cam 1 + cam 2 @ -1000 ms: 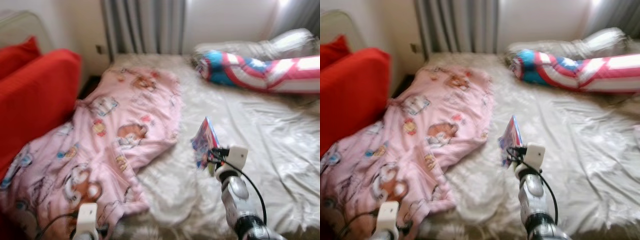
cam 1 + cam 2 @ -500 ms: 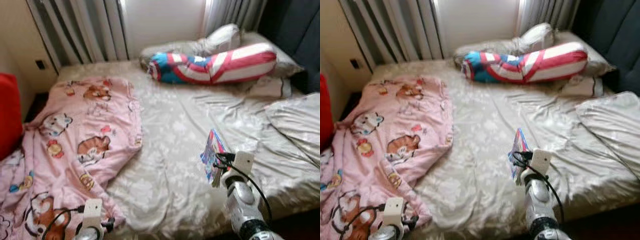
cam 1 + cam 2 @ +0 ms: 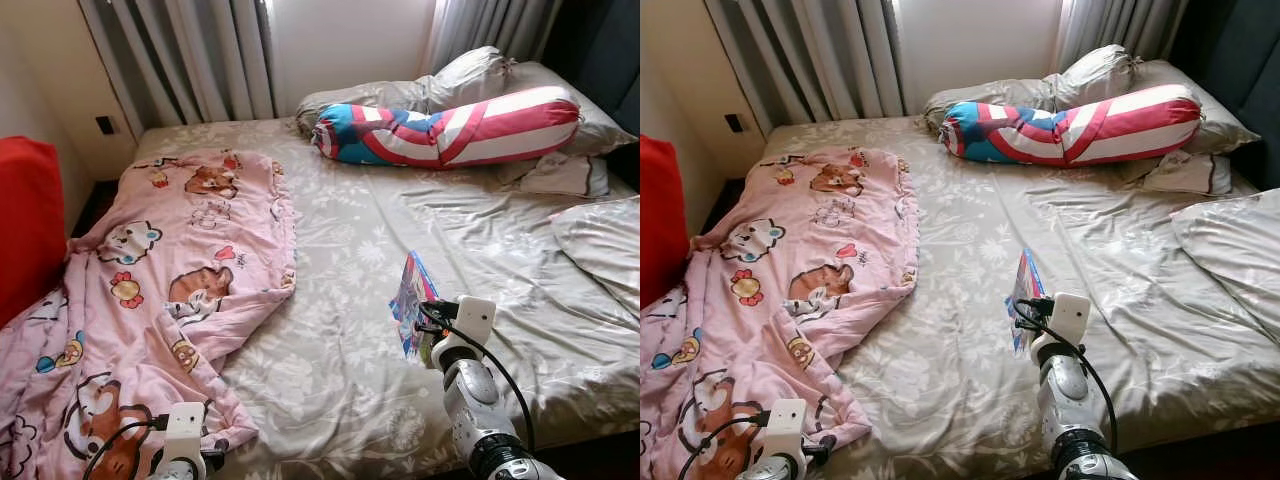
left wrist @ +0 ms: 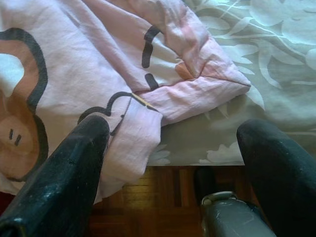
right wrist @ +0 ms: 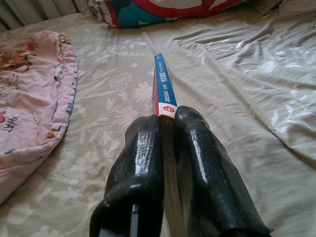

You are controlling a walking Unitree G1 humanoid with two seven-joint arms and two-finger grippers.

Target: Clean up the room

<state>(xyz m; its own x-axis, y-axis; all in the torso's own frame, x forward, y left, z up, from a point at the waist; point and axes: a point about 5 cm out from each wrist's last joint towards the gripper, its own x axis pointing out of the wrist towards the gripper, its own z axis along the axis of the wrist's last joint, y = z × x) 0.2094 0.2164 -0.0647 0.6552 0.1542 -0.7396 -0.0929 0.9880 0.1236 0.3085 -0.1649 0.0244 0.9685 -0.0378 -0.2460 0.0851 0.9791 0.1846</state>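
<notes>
Book (image 3: 411, 303) is standing upright at lower right of frame, right gripper (image 5: 167, 123) clamping it; left gripper (image 4: 173, 143) is hanging spread, empty.

The bed (image 3: 330, 330) lies before me, its head at two o'clock. A blanket (image 3: 150, 280) covers its near left part, from nine to seven o'clock, one corner reaching the edge beside my left pincer (image 4: 173, 163). A long bolster (image 3: 450, 125) rests across pillows (image 3: 470, 75) at one o'clock. My right pincer (image 5: 168, 148) holds a thin book (image 3: 412, 305) upright over the mattress at five o'clock. A cushion (image 3: 25, 225) stands left of the bed at nine o'clock.
</notes>
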